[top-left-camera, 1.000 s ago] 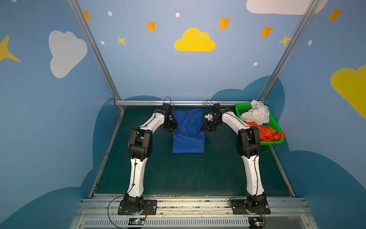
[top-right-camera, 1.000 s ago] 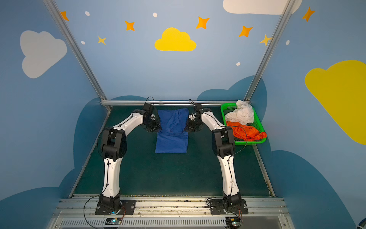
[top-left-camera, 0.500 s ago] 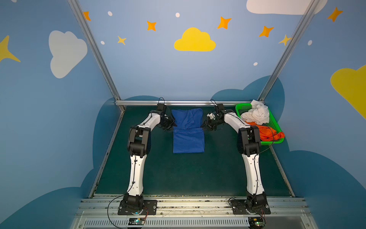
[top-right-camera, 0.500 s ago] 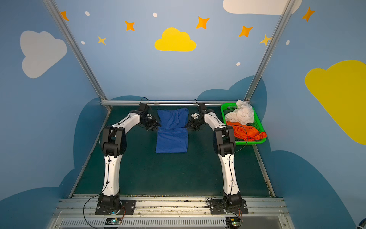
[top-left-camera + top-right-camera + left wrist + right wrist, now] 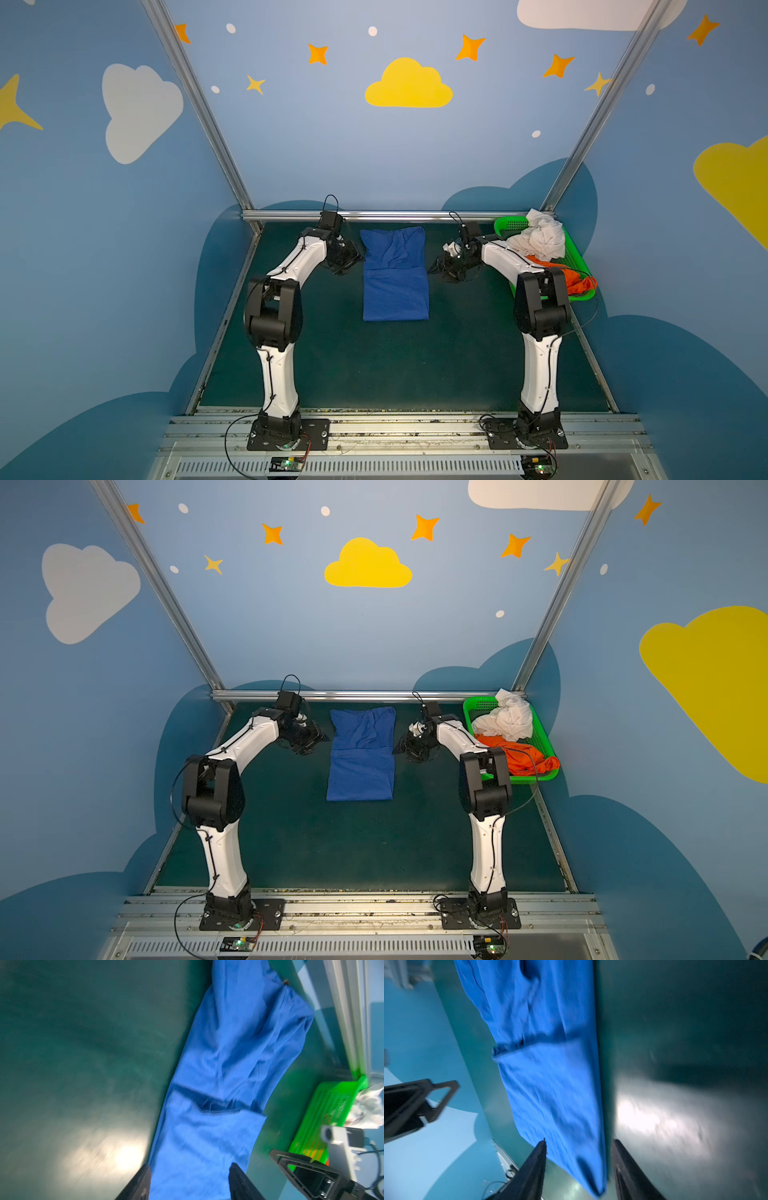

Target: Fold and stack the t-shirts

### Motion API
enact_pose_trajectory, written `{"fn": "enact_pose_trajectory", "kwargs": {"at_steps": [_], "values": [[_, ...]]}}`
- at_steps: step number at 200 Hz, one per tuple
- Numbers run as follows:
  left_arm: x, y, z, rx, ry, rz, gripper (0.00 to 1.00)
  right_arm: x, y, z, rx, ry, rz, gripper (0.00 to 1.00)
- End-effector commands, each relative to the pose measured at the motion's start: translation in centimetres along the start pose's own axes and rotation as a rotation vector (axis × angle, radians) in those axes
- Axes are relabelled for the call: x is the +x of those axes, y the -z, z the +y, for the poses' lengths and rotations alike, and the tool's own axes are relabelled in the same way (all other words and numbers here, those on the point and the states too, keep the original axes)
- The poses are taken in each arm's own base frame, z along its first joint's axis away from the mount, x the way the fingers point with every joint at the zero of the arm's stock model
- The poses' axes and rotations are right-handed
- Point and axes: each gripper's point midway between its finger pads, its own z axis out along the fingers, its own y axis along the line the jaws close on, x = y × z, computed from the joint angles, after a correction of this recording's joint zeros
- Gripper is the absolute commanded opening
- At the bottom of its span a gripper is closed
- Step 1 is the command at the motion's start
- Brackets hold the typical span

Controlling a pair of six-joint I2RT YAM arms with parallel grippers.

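**Top views.** The blue shirt lies flat on the table in the upper centre of the frame. It is folded into a long narrow strip, and a cross edge shows where one layer laps the other. This central spot probably gives both arms equal reach for the next fold. The left claw stands just beside the strip's left edge, and the right claw just beside its right edge. At the upper right, the white shirt and the orange shirt sit crumpled in the green basket, not yet folded.

**Left wrist view.** The left claw has its jaws wide apart. Blue cloth shows through the gap, but nothing is pinched.

**Right wrist view.** This view is blurred. The right claw also stands wide. The shirt's edge lies in the gap, ungripped.
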Motion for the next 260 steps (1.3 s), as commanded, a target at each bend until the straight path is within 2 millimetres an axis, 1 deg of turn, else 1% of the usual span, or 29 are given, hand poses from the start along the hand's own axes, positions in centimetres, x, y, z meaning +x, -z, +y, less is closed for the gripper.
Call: {"fn": "enact_pose_trajectory", "kwargs": {"at_steps": [1, 16, 27, 32, 45, 56, 69, 94, 111, 127, 144, 159, 176, 196, 211, 227, 240, 241, 260], "values": [[4.1, -0.2, 3.5, -0.167, -0.052, 0.066, 0.63, 3.3, 0.2, -0.5, 0.069, 0.076, 0.024, 0.54], [6.9, -0.7, 4.5, -0.201, -0.072, 0.109, 0.64, 5.8, -0.5, -1.0, 0.096, 0.092, 0.065, 0.54], [8.8, -1.3, 5.1, -0.216, -0.078, 0.137, 0.69, 7.4, -1.0, -1.1, 0.104, 0.103, 0.09, 0.55], [9.7, -1.6, 5.4, -0.218, -0.08, 0.15, 0.69, 7.9, -1.2, -1.2, 0.107, 0.106, 0.096, 0.55], [11.5, -2.4, 6.0, -0.222, -0.074, 0.169, 0.75, 9.3, -1.9, -1.2, 0.11, 0.112, 0.116, 0.55], [12.6, -3.0, 6.5, -0.225, -0.066, 0.174, 0.76, 10.2, -2.4, -1.3, 0.114, 0.117, 0.133, 0.56], [13.5, -3.6, 7.1, -0.234, -0.048, 0.174, 0.76, 10.8, -3.0, -1.7, 0.124, 0.115, 0.144, 0.56], [14.0, -4.6, 7.9, -0.232, -0.015, 0.155, 0.76, 11.1, -3.5, -2.0, 0.132, 0.106, 0.147, 0.55], [14.1, -5.2, 7.6, -0.199, 0.003, 0.148, 0.75, 11.1, -3.8, -2.1, 0.134, 0.104, 0.147, 0.55], [14.2, -5.5, 7.4, -0.188, 0.009, 0.151, 0.73, 11.3, -4.2, -2.4, 0.144, 0.098, 0.154, 0.53], [14.4, -5.7, 7.0, -0.172, 0.013, 0.163, 0.66, 11.3, -4.3, -2.6, 0.149, 0.089, 0.157, 0.48], [14.7, -5.9, 6.7, -0.157, 0.013, 0.169, 0.59, 11.5, -4.4, -2.4, 0.141, 0.086, 0.159, 0.41], [14.9, -6.0, 6.5, -0.154, 0.013, 0.175, 0.53, 11.6, -4.5, -2.2, 0.136, 0.084, 0.158, 0.34], [15.3, -6.0, 6.3, -0.146, 0.018, 0.184, 0.45, 11.7, -4.6, -2.0, 0.129, 0.082, 0.159, 0.29], [15.5, -6.0, 6.4, -0.154, 0.017, 0.185, 0.34, 11.8, -4.7, -2.0, 0.129, 0.083, 0.163, 0.23], [15.6, -5.9, 6.8, -0.167, 0.025, 0.182, 0.18, 11.8, -4.9, -2.1, 0.131, 0.078, 0.168, 0.15], [15.7, -5.7, 6.9, -0.174, 0.03, 0.183, 0.05, 11.9, -4.8, -2.1, 0.132, 0.074, 0.171, 0.01], [15.7, -5.7, 6.9, -0.174, 0.029, 0.181, 0.05, 12.0, -4.8, -2.0, 0.131, 0.075, 0.171, 0.0], [16.0, -5.1, 6.8, -0.169, 0.025, 0.178, 0.05, 12.4, -4.5, -1.8, 0.127, 0.082, 0.168, 0.0]]}}
